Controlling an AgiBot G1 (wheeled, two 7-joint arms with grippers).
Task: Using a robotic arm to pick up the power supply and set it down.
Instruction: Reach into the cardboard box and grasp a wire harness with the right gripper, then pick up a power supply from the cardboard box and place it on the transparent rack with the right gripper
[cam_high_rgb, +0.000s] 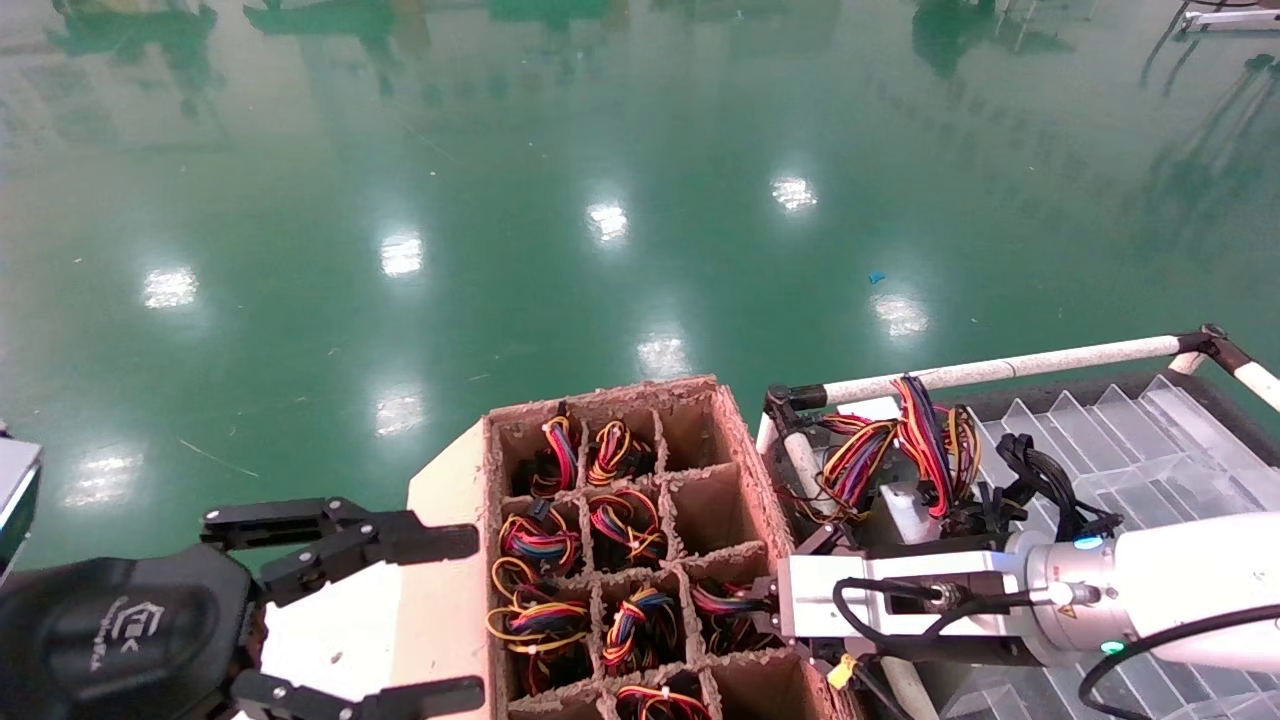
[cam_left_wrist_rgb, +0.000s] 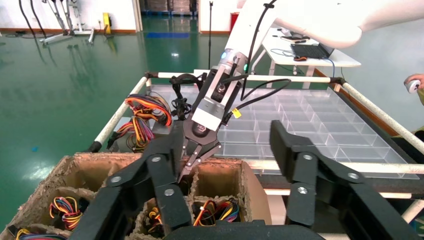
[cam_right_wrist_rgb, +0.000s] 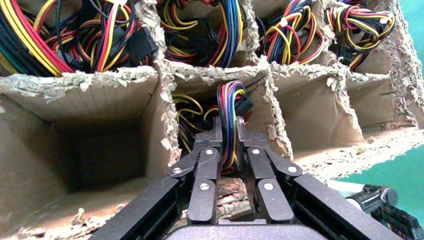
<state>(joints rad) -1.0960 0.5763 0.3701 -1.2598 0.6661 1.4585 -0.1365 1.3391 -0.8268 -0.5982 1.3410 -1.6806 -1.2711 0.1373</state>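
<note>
A cardboard box (cam_high_rgb: 738, 432) split into compartments holds several power supplies; only their looped red, yellow and blue wire bundles show, the metal bodies are hidden in the cells. My right gripper (cam_right_wrist_rgb: 229, 131) reaches into a cell in the box's right column (cam_high_rgb: 745, 598) and is shut on the wire loop (cam_right_wrist_rgb: 230, 102) of the power supply there. That gripper also shows in the left wrist view (cam_left_wrist_rgb: 183, 171), tips down inside the cell. My left gripper (cam_high_rgb: 445, 615) hangs open beside the box's left side, holding nothing.
To the right of the box stands a clear compartment tray (cam_high_rgb: 1110, 430) in a white tube frame (cam_high_rgb: 1000, 368). At its far-left corner lies another unit (cam_high_rgb: 905, 508) with coloured wires (cam_high_rgb: 925, 440) and black cables (cam_high_rgb: 1045, 480). Green floor lies beyond.
</note>
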